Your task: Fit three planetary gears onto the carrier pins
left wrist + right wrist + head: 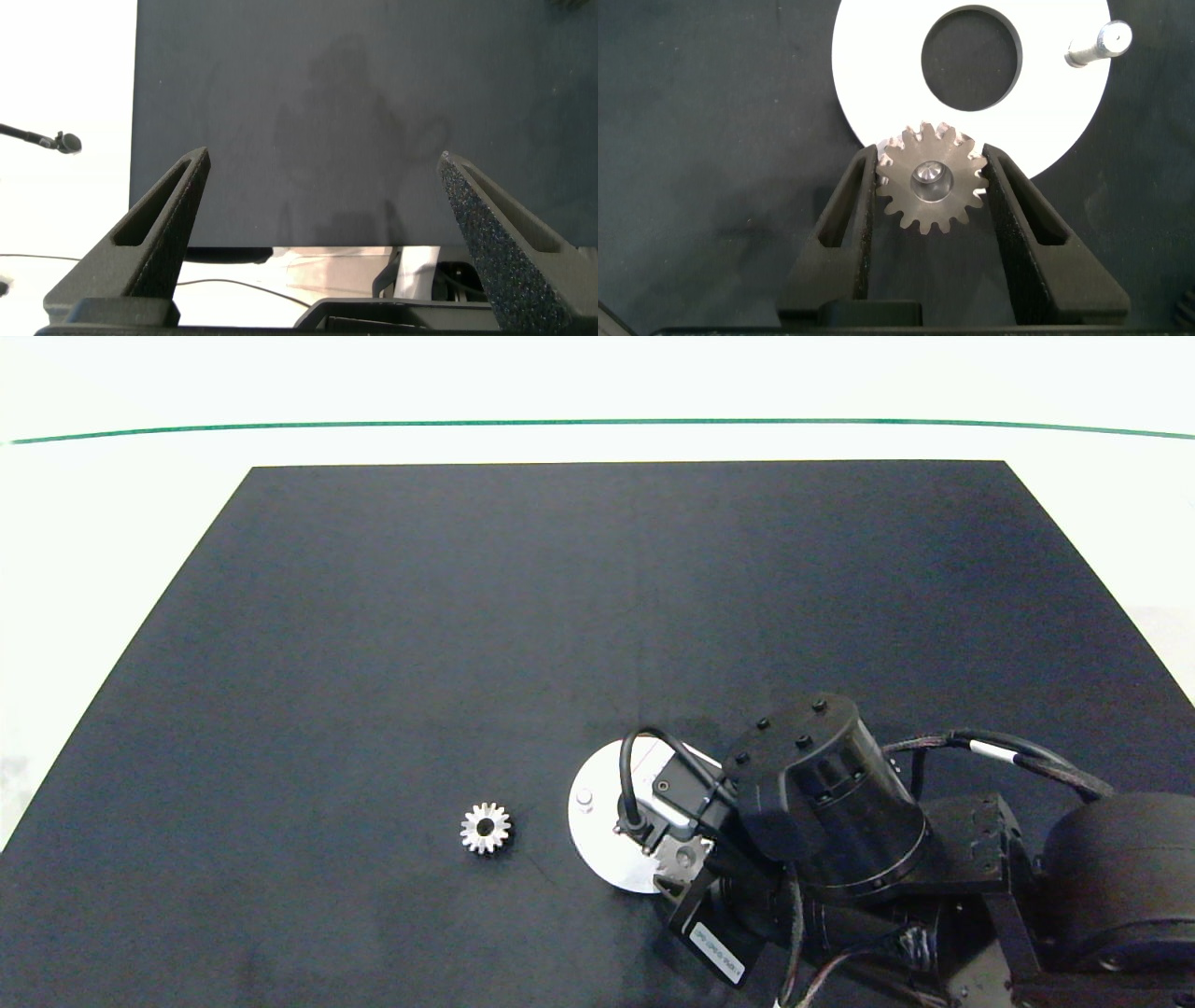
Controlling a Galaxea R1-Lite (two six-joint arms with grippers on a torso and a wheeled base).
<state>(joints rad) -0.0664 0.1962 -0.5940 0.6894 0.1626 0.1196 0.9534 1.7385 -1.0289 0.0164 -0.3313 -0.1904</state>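
Right pincer [931,201] over near-right part of white disc [597,840], fingers clamped on one gear [930,180] at disc's rim; a pin tip shows in the gear's centre hole. Another pin [1098,43] stands bare on disc, also seen in head view [584,797]. Loose gear [485,828] flat on black mat [467,616] just left of disc, apart. Left pincer [327,233] spread wide, holding nothing, over mat edge on desk. Third gear not seen.

The black-matted counter [467,644] is viewed from above by the head camera. The flat white ring-shaped disc [597,821] is shared with the close right wrist view; bare mat is faced by the left.
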